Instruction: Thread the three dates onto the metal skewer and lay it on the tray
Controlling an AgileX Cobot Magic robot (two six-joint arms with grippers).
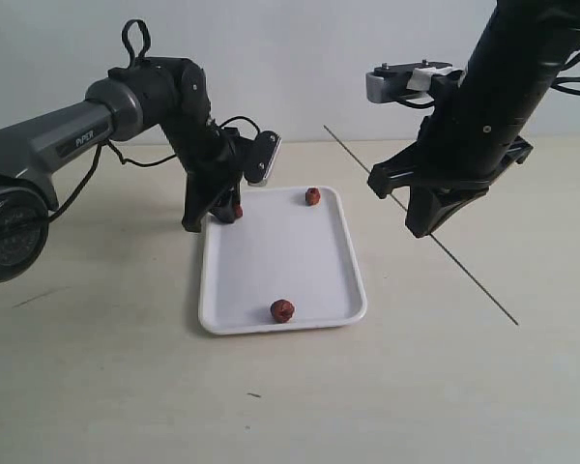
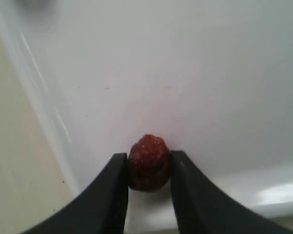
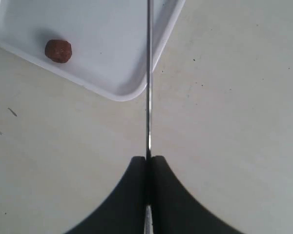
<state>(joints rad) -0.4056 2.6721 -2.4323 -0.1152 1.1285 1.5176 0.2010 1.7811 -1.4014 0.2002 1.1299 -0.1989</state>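
Skewer (image 1: pixel 474 280) middle behind right gripper (image 1: pixel 420 227); date (image 1: pixel 238 210) half-hidden by left gripper (image 1: pixel 216 217)

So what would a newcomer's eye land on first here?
The right hand grips the thin metal skewer, slanting above the table right of the tray. The left hand pinches one date at the tray's far left corner; two more dates lie loose on it.
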